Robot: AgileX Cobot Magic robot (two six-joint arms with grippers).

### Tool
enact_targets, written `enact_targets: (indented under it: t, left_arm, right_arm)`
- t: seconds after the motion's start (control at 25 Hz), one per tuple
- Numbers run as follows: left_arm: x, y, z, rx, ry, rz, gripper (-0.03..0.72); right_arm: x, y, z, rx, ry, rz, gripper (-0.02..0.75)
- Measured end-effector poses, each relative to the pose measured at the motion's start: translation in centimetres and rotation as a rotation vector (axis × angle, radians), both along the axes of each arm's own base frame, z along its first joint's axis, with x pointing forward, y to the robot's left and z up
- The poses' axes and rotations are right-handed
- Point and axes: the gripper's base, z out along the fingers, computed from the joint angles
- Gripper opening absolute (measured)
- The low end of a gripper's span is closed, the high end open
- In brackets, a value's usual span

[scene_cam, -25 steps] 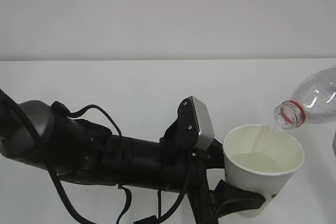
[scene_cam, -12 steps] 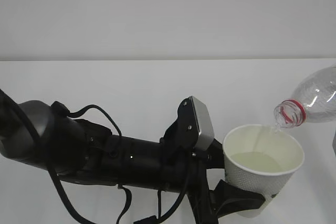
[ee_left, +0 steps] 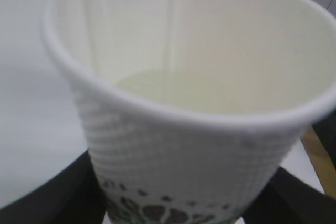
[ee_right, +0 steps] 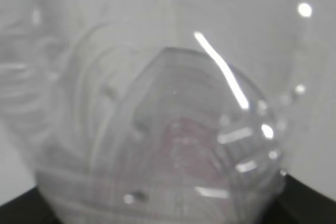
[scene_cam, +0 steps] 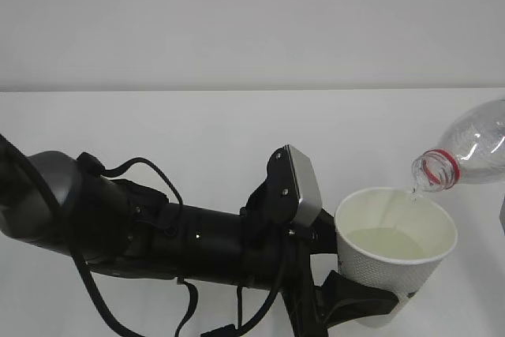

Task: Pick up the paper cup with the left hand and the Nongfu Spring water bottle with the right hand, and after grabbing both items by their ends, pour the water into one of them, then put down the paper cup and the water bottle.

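Observation:
The paper cup [scene_cam: 394, 262] is held upright at the lower right, its dimpled wall [ee_left: 189, 145] clamped low down by my left gripper [scene_cam: 359, 293], whose black fingers [ee_left: 52, 198] flank the cup's base. Water [scene_cam: 387, 242] partly fills the cup [ee_left: 173, 90]. The Nongfu Spring water bottle [scene_cam: 469, 151] comes in tilted from the right. Its red-ringed mouth hangs just above the cup's far rim, and a thin trickle [scene_cam: 410, 193] falls inside. The bottle [ee_right: 168, 119] fills the right wrist view. My right gripper [ee_right: 168, 216] is shut on it; only dark finger corners [ee_right: 310, 203] show.
A white table [scene_cam: 197, 132] runs back to a plain white wall [scene_cam: 237, 21]. My bulky left arm [scene_cam: 158, 234] lies across the front left. A grey edge [scene_cam: 502, 226] shows at the far right, and a wood-coloured strip [ee_left: 320, 156] beyond the table.

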Motion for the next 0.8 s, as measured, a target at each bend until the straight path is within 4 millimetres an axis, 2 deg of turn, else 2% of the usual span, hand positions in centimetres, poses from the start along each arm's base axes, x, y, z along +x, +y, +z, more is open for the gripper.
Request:
enact_targets:
  t: [0.8]
  left_arm:
    - [0.23,-0.02,0.07,-0.009,0.011,0.029,0.503]
  right_arm:
    - [0.02,-0.03,0.08,0.006,-0.009,-0.005,0.485]
